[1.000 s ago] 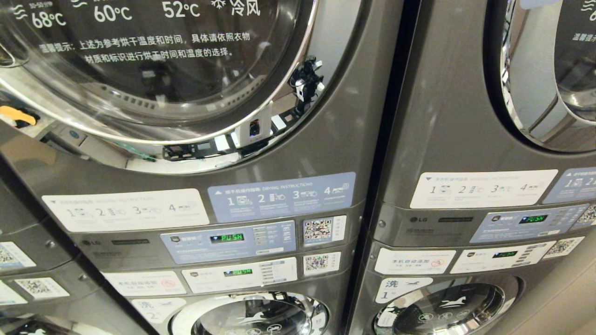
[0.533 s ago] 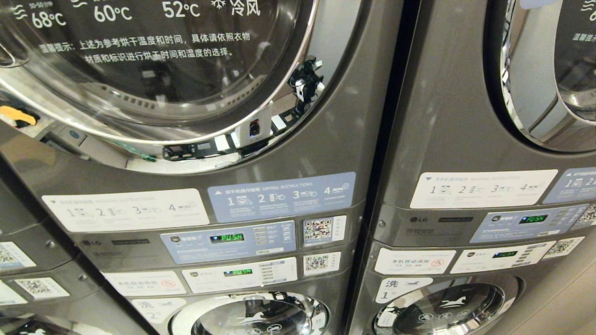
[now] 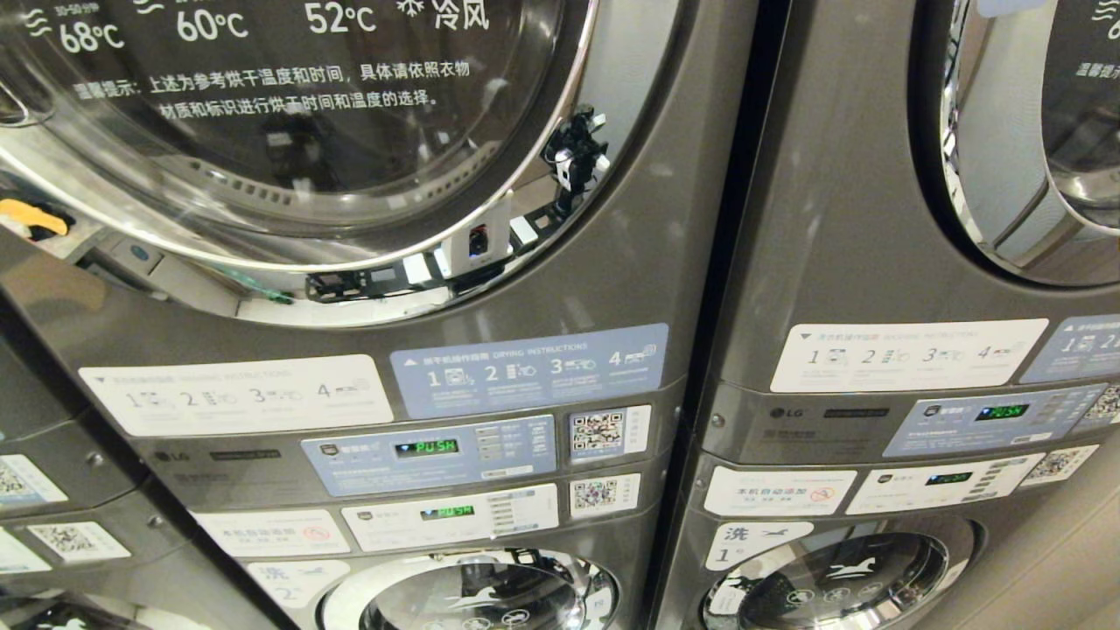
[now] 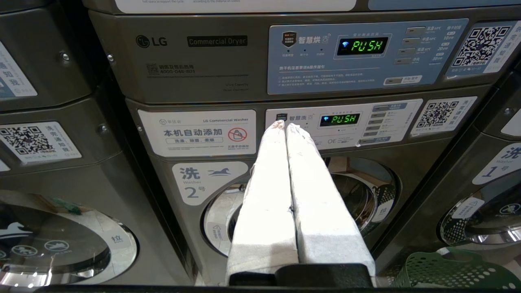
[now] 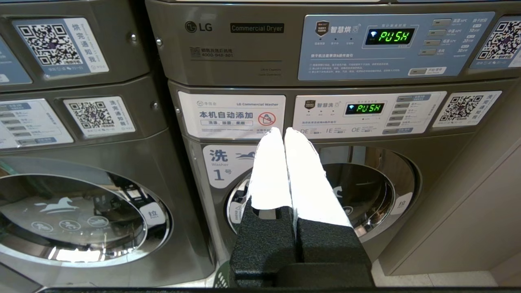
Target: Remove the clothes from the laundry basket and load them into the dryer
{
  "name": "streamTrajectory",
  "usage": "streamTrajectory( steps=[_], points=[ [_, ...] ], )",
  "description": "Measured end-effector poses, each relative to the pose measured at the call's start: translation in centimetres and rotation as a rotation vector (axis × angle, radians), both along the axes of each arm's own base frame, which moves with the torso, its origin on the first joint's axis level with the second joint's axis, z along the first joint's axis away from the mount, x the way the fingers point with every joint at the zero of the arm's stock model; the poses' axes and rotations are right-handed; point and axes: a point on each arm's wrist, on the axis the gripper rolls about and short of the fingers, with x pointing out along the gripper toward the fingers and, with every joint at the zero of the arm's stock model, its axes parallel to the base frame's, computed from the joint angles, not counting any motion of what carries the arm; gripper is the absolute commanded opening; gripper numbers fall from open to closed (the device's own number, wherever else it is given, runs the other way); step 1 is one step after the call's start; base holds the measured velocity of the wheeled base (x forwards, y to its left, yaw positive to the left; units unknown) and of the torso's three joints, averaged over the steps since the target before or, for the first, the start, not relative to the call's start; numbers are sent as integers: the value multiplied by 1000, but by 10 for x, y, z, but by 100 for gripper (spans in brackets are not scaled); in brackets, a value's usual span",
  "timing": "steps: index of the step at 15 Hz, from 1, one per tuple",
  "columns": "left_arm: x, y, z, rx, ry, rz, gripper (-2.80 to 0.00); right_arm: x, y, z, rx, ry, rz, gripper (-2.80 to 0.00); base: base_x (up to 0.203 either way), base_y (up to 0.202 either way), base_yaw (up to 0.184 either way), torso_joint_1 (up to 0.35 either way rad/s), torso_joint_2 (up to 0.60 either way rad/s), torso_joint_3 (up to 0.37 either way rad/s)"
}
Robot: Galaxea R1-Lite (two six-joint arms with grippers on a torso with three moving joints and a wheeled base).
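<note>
In the head view, the dryer door [image 3: 289,131] is filling the area from ten to twelve o'clock; no arm is showing. In the left wrist view, the left gripper [image 4: 281,124] is pointing at a washer panel with fingers pressed together, holding nothing, and the laundry basket [image 4: 452,270] is sitting at five o'clock. In the right wrist view, the right gripper [image 5: 281,132] is likewise closed and empty, with a green basket edge [image 5: 221,279] peeking at six o'clock.
</note>
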Motion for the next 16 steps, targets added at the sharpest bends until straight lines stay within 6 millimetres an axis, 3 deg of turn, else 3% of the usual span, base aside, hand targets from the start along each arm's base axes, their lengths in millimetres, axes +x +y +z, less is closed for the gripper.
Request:
streamTrajectory(
  steps=[16],
  points=[
    [0, 0, 0, 0, 0, 0, -280, 0, 0, 0, 0, 0, 0, -280, 0, 0, 0, 0, 0, 0]
  ],
)
